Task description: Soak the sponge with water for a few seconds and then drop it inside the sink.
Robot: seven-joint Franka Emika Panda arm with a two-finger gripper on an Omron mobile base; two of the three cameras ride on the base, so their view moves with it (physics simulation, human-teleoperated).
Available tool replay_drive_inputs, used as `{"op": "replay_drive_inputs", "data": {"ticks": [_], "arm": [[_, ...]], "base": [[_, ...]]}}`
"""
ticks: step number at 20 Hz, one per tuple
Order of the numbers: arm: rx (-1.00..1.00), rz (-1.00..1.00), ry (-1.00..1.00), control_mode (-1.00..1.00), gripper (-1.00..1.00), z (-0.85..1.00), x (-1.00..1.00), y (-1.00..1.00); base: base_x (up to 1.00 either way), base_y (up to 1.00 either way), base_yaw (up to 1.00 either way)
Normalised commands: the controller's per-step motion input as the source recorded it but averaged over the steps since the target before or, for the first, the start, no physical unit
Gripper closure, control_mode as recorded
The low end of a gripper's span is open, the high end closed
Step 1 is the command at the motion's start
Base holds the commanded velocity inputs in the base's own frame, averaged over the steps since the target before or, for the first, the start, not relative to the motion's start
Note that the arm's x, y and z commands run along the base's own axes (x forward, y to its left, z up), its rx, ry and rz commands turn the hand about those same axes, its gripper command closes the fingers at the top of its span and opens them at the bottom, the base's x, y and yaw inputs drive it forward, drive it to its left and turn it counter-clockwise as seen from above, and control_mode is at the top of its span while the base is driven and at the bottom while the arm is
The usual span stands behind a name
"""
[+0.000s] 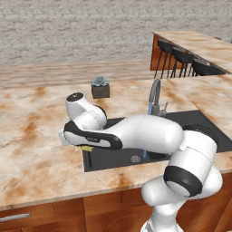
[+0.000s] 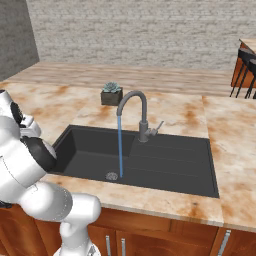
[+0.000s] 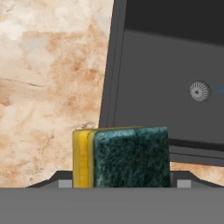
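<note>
The sponge (image 3: pixel 127 157), dark green on a yellow body, stands on edge between my gripper (image 3: pixel 124 183) fingers, which are shut on it. A yellow bit of the sponge (image 1: pixel 86 147) shows under the hand. My gripper (image 1: pixel 78 144) hangs over the left rim of the black sink (image 1: pixel 113 158), where marble counter meets basin. The water (image 2: pixel 120 145) falls in a thin blue stream from the grey faucet (image 2: pixel 135 100) to the drain (image 2: pixel 112 176). The sponge is left of the water (image 1: pixel 145 152), apart from it. The drain (image 3: pixel 199 91) lies far off in the sink (image 3: pixel 157 78).
A dark square pot with a succulent (image 1: pixel 100 88) stands on the counter behind the sink. The faucet (image 1: pixel 155 93) rises at the basin's back edge. Black bar stools (image 1: pixel 181 59) line a second counter at the far right. Marble counter (image 3: pixel 48 87) spreads left of the basin.
</note>
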Motion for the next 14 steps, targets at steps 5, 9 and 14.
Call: {"op": "replay_drive_inputs", "data": {"ticks": [5,9,14], "arm": [[0.00,-0.07,0.00,-1.00,1.00,0.00,-0.03,-0.45],[-0.02,-0.07,0.00,-1.00,1.00,0.04,0.00,-0.54],[-0.02,-0.07,-0.02,-1.00,1.00,0.06,0.00,-0.58]], "base": [[0.00,0.00,0.00],[0.00,0.00,0.00],[0.00,0.00,0.00]]}}
